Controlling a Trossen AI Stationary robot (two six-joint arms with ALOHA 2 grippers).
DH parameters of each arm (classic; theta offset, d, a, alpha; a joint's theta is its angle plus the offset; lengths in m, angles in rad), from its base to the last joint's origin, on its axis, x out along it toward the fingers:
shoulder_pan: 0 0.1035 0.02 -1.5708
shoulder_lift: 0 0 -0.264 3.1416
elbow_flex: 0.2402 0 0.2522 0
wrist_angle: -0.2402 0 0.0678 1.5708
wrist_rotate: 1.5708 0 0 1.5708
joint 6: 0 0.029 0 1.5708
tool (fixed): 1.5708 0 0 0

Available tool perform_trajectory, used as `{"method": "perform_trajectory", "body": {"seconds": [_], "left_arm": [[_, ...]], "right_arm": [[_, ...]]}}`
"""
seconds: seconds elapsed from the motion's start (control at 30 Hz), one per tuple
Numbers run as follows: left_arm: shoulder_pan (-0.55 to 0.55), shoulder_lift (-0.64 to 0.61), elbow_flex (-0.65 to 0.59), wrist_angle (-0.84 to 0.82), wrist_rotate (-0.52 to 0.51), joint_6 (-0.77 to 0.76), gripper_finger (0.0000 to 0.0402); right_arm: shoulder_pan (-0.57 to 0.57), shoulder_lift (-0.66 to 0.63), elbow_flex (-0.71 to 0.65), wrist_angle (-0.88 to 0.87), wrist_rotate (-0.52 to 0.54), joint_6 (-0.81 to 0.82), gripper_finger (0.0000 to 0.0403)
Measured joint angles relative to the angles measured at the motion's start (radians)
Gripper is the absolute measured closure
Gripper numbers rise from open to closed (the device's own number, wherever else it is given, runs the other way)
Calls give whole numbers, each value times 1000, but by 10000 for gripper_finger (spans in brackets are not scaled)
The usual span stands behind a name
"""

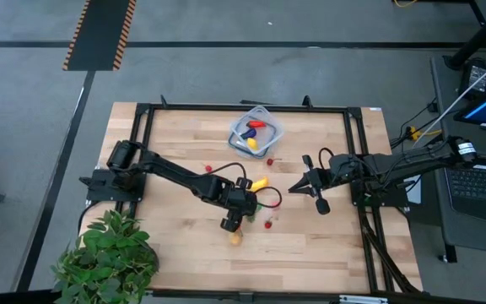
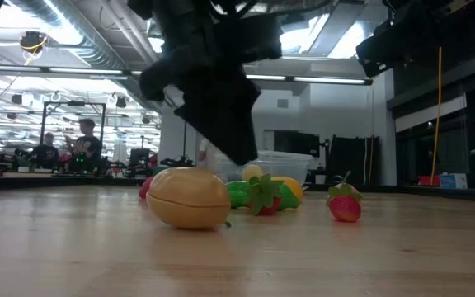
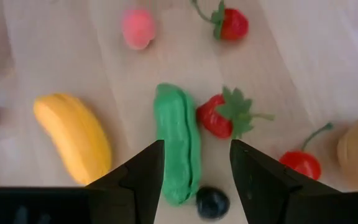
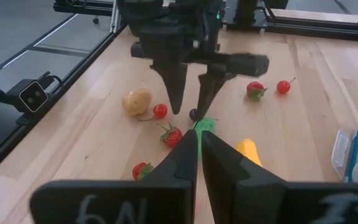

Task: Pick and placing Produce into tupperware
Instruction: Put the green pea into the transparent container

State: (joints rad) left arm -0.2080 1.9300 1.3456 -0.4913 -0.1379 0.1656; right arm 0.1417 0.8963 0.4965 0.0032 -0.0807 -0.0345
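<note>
1. The left gripper (image 3: 194,165) hangs over the worktop (image 1: 184,135), its jaws part open, straddling the end of the green cucumber (image 3: 178,140).
2. The banana (image 3: 73,135) and a strawberry (image 3: 219,117) flank the cucumber.
3. The tupperware (image 1: 256,132) sits well apart.
4. The right gripper (image 4: 199,152) waits nearby, jaws narrow and empty.
</note>
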Motion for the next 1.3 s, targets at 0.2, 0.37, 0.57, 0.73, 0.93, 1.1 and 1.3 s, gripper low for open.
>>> {"method": "perform_trajectory", "body": {"seconds": [0.2, 0.37, 0.57, 0.73, 0.93, 1.1, 1.3], "left_arm": [[7, 17, -2, 5, 4, 1, 225], [12, 39, -2, 18, 16, -5, 225], [25, 76, 2, 48, 21, -14, 225], [43, 100, -3, 30, 32, -39, 225], [50, 122, 1, 43, 59, -80, 225], [49, 131, 3, 42, 51, -80, 230], [48, 132, 2, 42, 43, -77, 280]], "right_arm": [[0, 0, 0, -1, 0, 0, 377], [0, 0, 0, -1, 0, 1, 377], [0, 0, 0, -2, 0, 2, 377], [0, 0, 0, -2, 0, 2, 377], [0, 0, 0, -7, 0, 2, 377], [0, 0, 0, -9, 0, 3, 377], [0, 0, 0, -9, 0, 3, 377]]}}
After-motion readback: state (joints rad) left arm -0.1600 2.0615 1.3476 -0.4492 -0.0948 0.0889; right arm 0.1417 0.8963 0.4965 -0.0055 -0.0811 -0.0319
